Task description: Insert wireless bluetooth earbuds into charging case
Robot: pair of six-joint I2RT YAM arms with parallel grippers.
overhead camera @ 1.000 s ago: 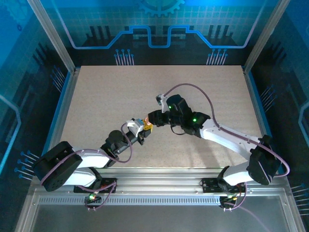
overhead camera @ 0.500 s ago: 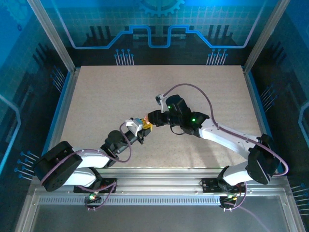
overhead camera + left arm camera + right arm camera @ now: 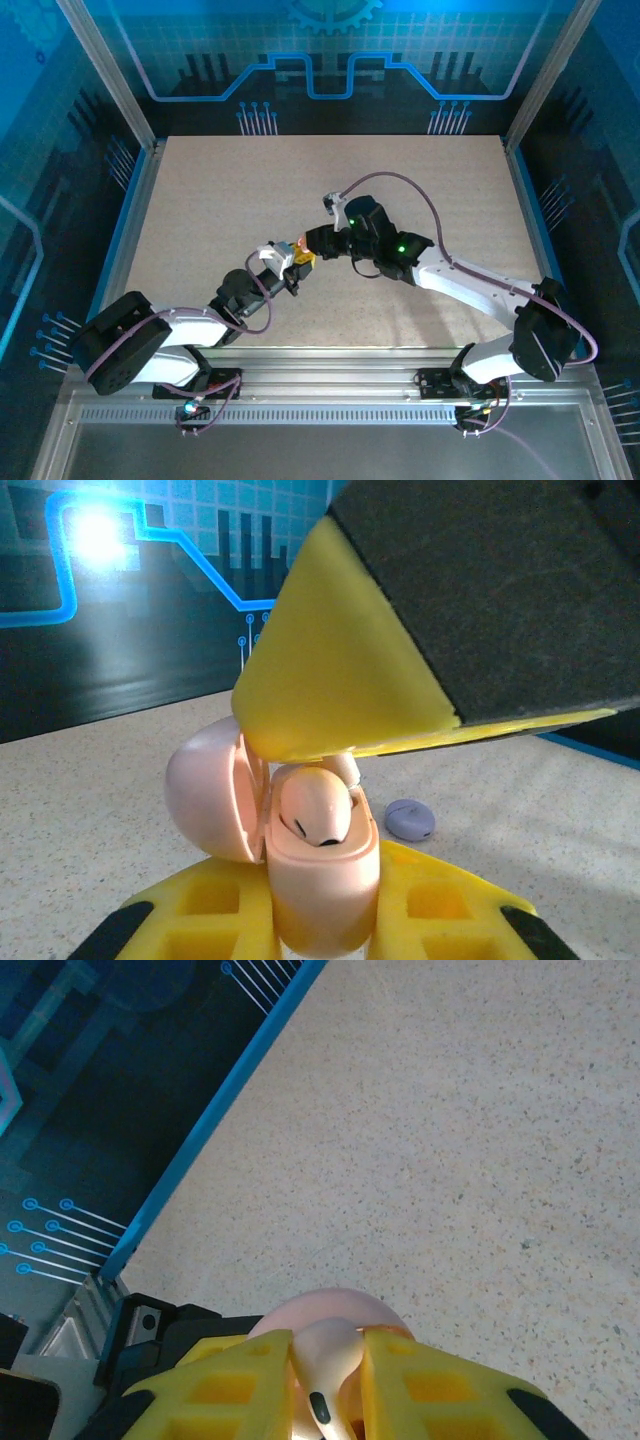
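On the speckled bench (image 3: 200, 200) the left tool (image 3: 293, 262) clamps the open pink charging case (image 3: 325, 880). The right tool (image 3: 326, 1390) clamps 1 pale earbud (image 3: 330, 1355), seemingly almost seated. A lilac piece (image 3: 410, 820) waits.

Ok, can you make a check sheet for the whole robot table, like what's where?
Surface: speckled tan table.
Job's things: pink case, lid open; pale bud at its opening; small lilac piece lying on the table, case or bud unclear.
Clutter: nothing seen.
Claws: left claw shut on the case; right claw shut on the bud, right above the case.
Cables: purple cables loop along both arms.
Surroundings: blue printed walls, metal frame.
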